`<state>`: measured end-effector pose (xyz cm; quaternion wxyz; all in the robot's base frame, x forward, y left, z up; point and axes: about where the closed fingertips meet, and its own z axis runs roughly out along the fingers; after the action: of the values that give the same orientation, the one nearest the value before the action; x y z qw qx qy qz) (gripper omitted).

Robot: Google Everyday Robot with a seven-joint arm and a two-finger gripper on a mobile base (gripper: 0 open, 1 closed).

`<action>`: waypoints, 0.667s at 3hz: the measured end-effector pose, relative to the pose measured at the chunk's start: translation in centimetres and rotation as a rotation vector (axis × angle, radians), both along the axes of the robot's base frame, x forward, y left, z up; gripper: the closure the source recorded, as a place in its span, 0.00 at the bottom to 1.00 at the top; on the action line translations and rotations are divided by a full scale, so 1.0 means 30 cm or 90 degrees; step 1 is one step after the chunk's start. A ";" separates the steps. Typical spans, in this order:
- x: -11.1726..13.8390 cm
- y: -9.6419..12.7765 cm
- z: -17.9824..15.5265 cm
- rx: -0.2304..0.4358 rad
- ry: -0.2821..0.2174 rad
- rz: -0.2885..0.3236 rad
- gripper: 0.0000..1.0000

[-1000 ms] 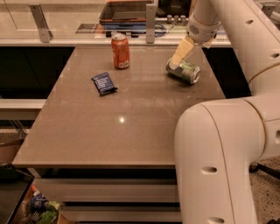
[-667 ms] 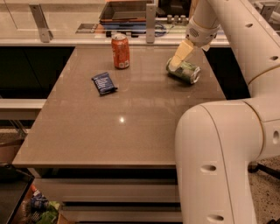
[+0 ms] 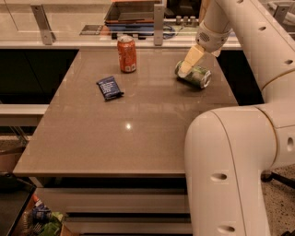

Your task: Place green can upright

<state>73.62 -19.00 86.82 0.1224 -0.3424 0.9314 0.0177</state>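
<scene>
Prominently, the robot's white arm point(image 3: 239, 156) fills the right side of the camera view. Its bulky lower segment stands at the near right corner, and its upper links arch back over the far edge of the table point(image 3: 115, 143). The brown, glossy tabletop stretches across the middle of the scene and catches a small point of light near its centre. Behind it runs a pale counter carrying a dark tray point(image 3: 131, 11).

An orange-red can point(image 3: 126, 54) stands upright on the far part of the table, left of centre.

The green can point(image 3: 197, 76) lies on its side in the far right part of the table, close to the right edge and well apart from the orange-red can. Its long axis runs diagonally, from the far left to the near right. One silver end faces the near right corner, and the other end points back toward the counter. The green and white label is turned upward.

A dark blue snack packet point(image 3: 109, 87) lies flat, nearer the camera than the orange-red can and to its left.

The gripper point(image 3: 185, 69), pale tan, comes down from the wrist at a slant and meets the green can at its far left end. Whether it has a hold on the can cannot be told from this angle.
</scene>
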 end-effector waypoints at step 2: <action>0.003 0.013 -0.014 -0.028 0.013 0.019 0.00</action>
<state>73.71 -18.61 86.41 0.1052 -0.3585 0.9276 0.0027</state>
